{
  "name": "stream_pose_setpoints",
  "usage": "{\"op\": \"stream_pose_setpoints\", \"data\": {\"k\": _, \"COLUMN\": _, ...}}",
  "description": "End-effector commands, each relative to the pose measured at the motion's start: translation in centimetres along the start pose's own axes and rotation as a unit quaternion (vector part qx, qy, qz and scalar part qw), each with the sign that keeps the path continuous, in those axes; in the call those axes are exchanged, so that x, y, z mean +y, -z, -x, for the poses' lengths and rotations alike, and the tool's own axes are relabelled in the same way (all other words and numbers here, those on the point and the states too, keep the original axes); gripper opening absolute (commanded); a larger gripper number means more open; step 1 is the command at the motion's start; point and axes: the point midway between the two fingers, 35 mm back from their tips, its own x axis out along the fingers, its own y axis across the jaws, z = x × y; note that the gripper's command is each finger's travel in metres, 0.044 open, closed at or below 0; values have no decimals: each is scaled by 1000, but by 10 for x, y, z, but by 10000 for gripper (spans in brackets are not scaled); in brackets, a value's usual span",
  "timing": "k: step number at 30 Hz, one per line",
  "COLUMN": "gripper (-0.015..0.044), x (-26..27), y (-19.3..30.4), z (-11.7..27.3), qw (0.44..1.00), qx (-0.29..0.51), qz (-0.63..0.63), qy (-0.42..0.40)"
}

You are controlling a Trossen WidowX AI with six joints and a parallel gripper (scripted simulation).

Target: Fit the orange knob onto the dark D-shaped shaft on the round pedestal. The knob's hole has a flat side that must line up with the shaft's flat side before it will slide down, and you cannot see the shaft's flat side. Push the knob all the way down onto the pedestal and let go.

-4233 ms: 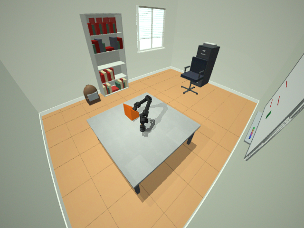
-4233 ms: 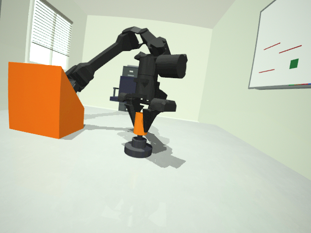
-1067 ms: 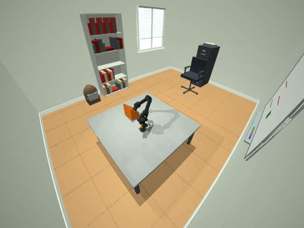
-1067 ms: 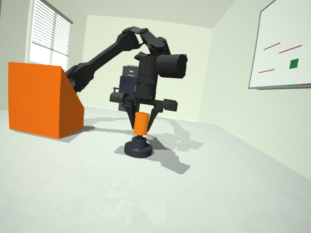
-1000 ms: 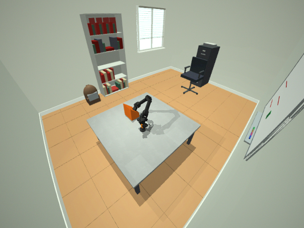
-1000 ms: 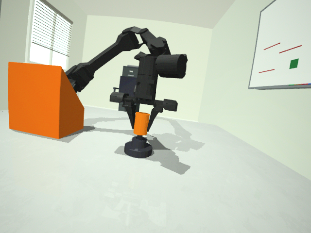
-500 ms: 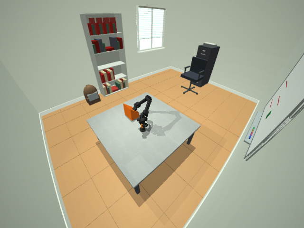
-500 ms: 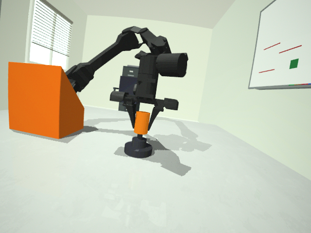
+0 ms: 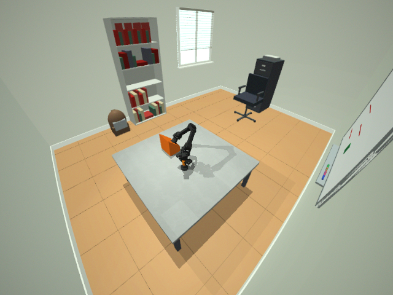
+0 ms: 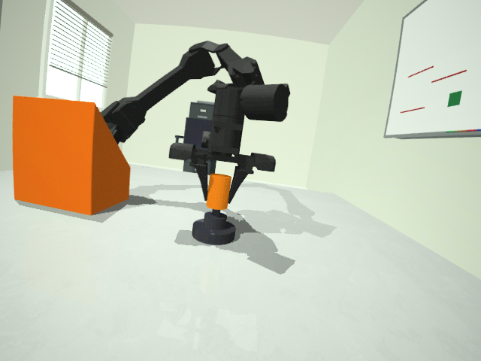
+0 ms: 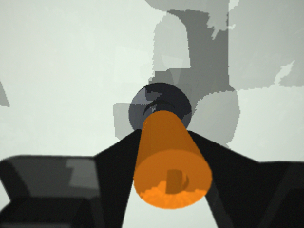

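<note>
The orange knob (image 9: 183,163) (image 10: 219,192) (image 11: 166,138) is upright, leaning very slightly in the exterior view. My gripper (image 10: 218,200) is shut on it, one finger on each side. The round dark pedestal (image 10: 213,232) (image 11: 138,111) stands on the table below it, also seen in the top view. A short piece of the dark shaft (image 10: 216,212) shows between the knob's bottom and the pedestal's raised collar, so the knob is not down on the pedestal. The D-shaped hole shows in the knob's top in the wrist view. The shaft's flat side is hidden.
A large orange block (image 9: 167,145) (image 10: 54,155) with a sloped side stands on the grey table (image 9: 190,196) (image 10: 116,291), beside the arm's base and left of the pedestal in the exterior view. The arm reaches over from behind the block.
</note>
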Motion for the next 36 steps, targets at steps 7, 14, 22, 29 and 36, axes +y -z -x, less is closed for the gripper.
{"op": "stream_pose_setpoints", "data": {"k": 7, "gripper": 0, "x": -1, "y": 0, "z": -1, "qw": 1000, "qx": 0, "qz": 4, "qy": 1}}
{"op": "stream_pose_setpoints", "data": {"k": 14, "gripper": 0, "x": -2, "y": 0, "z": 4, "qw": 1000, "qx": 0, "qz": 9, "qy": 1}}
{"op": "stream_pose_setpoints", "data": {"k": 22, "gripper": 0, "x": -1, "y": 1, "z": 1, "qw": 994, "qx": 0, "qz": 109, "qy": 1}}
{"op": "stream_pose_setpoints", "data": {"k": 29, "gripper": 0, "x": 0, "y": 0, "z": 0, "qw": 994, "qx": 0, "qz": 109, "qy": 1}}
{"op": "stream_pose_setpoints", "data": {"k": 36, "gripper": 0, "x": -1, "y": 0, "z": -1, "qw": 994, "qx": 0, "qz": 109, "qy": 1}}
